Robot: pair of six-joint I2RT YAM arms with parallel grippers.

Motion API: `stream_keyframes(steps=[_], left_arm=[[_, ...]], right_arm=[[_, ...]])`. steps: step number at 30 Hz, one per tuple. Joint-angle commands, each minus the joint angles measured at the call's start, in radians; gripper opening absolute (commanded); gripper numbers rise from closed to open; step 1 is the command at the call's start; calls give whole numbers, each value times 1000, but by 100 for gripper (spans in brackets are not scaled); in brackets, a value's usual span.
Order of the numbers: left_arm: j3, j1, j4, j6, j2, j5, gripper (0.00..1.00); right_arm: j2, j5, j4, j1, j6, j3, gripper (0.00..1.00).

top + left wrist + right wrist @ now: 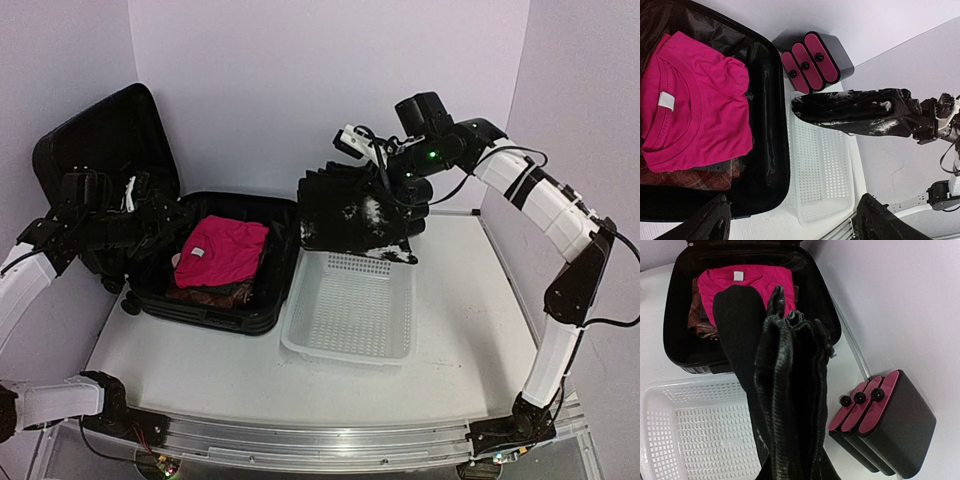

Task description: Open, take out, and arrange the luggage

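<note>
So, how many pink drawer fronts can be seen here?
3 pink drawer fronts, side by side on the black boxes behind the white basket, beside the luggage. None shows in the top view.

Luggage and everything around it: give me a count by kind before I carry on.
Luggage: 1
White basket: 1
Garments: 3 (pink shirt, plaid piece under it, black garment held aloft)
Pink-fronted drawers: 3
Total: 8

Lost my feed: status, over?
Left gripper open by black hard-shell suitcase, lid up. Right gripper shut on black knit garment above white mesh basket. Pink shirt inside.
</note>
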Motion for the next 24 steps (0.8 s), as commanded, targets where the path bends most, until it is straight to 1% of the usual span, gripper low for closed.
stream_keyframes(steps=[1,5,8,10,13,15,17,21,24], left_arm=[[-2,-17,52,-5,-1,20,87],[-9,-20,52,-3,-14,15,87],[-12,-21,52,0,-13,19,87],[-10,-21,52,1,-10,23,87],[-10,-21,52,3,-12,25,87],[-14,-22,52,4,-14,22,87],[-20,-21,52,7,-14,22,87],[-31,-23,53,15,2,26,87],[-37,-27,56,18,16,42,87]], right_arm=[[-9,30,140,-5,-48,160,0],[25,65,98,-5,-103,242,0],[45,75,87,-4,-135,260,0],[51,86,83,-5,-158,243,0],[37,97,79,-4,-161,160,0],[2,93,80,6,-135,57,0],[-58,93,122,30,-97,-106,0],[-170,105,333,91,-76,-466,0],[-175,91,418,97,-53,-632,0]])
